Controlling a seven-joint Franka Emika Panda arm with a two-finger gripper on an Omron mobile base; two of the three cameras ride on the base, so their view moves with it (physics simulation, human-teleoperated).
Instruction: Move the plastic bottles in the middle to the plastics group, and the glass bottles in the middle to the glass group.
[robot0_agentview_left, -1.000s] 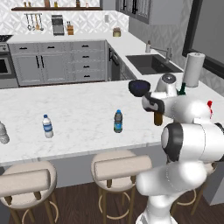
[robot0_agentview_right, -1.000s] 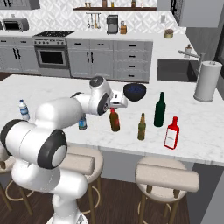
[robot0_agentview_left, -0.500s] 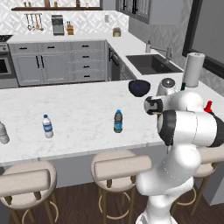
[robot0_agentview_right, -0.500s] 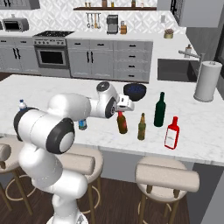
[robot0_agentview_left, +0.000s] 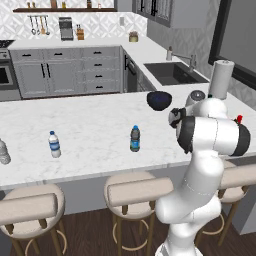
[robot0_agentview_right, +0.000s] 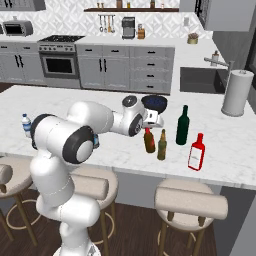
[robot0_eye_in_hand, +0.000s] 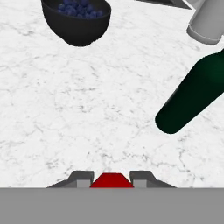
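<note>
The fingers (robot0_eye_in_hand: 85, 178) were pinching the red top of the dark brown bottle (robot0_agentview_right: 149, 141), which stood on the marble counter (robot0_agentview_right: 100, 107) right by the olive-amber bottle (robot0_agentview_right: 162, 146). Just beyond sat the green wine bottle (robot0_agentview_right: 182, 126) and the red bottle (robot0_agentview_right: 196, 153). The dark blue plastic bottle (robot0_agentview_left: 135, 139) was mid-counter, well apart from the blue-capped water bottle (robot0_agentview_left: 54, 145).

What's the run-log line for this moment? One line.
jaws: shut on red-topped brown bottle | beside: olive-amber bottle | ahead: green wine bottle, red bottle | blue plastic bottle: mid-counter
</note>
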